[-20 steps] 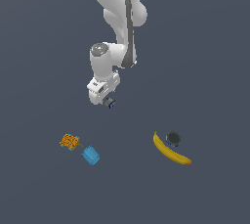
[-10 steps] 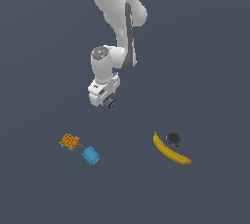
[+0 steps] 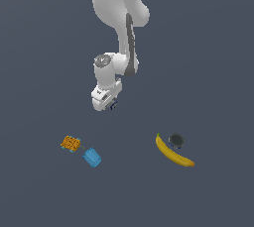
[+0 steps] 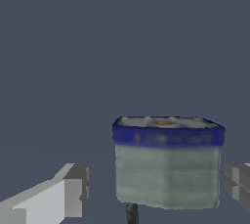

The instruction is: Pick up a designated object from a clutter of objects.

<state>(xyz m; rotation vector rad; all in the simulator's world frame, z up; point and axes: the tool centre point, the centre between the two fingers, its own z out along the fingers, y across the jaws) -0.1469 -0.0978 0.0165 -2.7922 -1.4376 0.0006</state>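
1. The end effector (image 4: 156, 189) stands with its jaws apart in the wrist view: one light grey finger (image 4: 53, 196) on one side and the other finger (image 4: 239, 186) at the opposite frame edge.
2. Between the two fingers sits the designated object (image 4: 167, 162), a blocky piece with a dark blue band near its upper edge, a pale grey body below and a lighter top face. A gap shows between it and the first finger. Contact with the other finger cannot be determined, so a grasp cannot be confirmed.
3. In the exterior view the end effector (image 3: 110, 106) points down at the tip of the white arm (image 3: 119, 18). The designated object (image 3: 113, 105) appears there only as a small dark speck at the fingertips.
4. The flat grey worktop (image 3: 213, 72) carries the remaining clutter, all well apart from the end effector.
5. Toward the exterior view's left lie an orange patterned block (image 3: 71, 143) and, just beside it, a bright blue cylinder (image 3: 92, 157) lying on its side.
6. Toward the exterior view's right lies a yellow banana (image 3: 173, 151), with a dark round cup-like item (image 3: 176, 140) touching or nearly touching it.
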